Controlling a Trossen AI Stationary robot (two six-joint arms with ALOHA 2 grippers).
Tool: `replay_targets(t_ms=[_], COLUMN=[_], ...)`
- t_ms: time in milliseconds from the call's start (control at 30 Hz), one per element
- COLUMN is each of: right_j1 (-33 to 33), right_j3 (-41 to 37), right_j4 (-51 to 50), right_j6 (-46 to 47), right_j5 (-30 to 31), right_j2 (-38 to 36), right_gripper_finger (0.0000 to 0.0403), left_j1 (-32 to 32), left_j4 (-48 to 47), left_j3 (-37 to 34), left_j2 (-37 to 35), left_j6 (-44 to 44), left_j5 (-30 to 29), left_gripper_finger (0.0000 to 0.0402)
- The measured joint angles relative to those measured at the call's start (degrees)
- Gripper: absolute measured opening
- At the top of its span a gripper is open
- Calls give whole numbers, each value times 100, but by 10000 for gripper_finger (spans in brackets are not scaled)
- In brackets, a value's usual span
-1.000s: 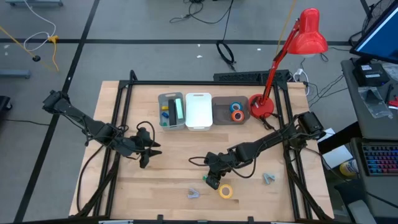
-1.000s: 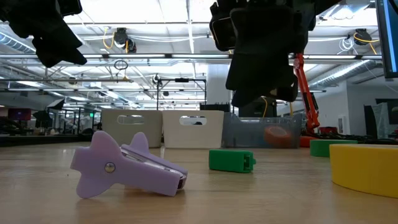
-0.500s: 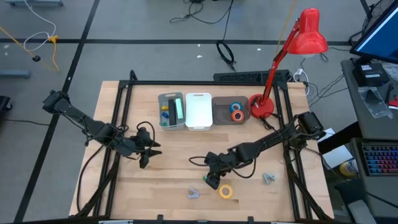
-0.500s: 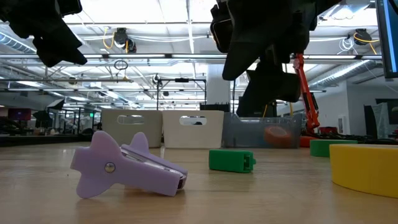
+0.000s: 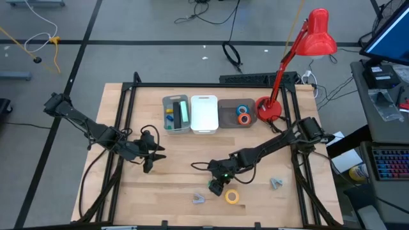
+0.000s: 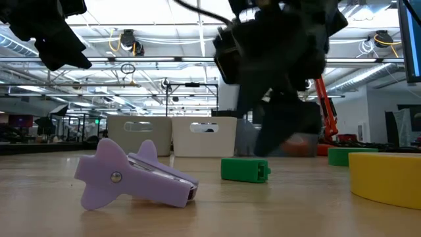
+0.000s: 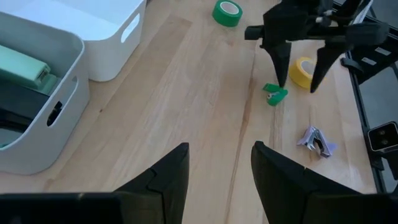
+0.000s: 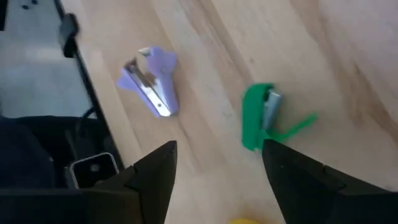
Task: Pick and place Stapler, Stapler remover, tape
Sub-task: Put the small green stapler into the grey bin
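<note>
I see bare wood between my left gripper (image 5: 148, 160) and right gripper (image 5: 217, 185) — past it the yellow tape (image 5: 232, 196) and purple remover (image 5: 199, 199) crowd the front edge

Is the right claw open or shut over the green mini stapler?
Open: the right claw shows spread fingers above the green mini stapler, not touching it.

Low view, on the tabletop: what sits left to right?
Purple staple remover → green mini stapler → green tape roll → yellow tape roll.
</note>
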Motion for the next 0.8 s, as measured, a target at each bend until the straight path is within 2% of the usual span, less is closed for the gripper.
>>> replay_targets(t_ms=[100,800], right_j1=[-32,-299], right_j3=[10,-2], right_j4=[299,170], right_j6=[80,240], right_j5=[-14,330], right_j2=[153,155], right_gripper_finger=[228,214], left_j1=[0,0], left_j4=[-14,-251], left_j3=[0,2], left_j2=[0,0], left_j6=[-2,-25], left_j5=[0,13], left_gripper_finger=[172,172])
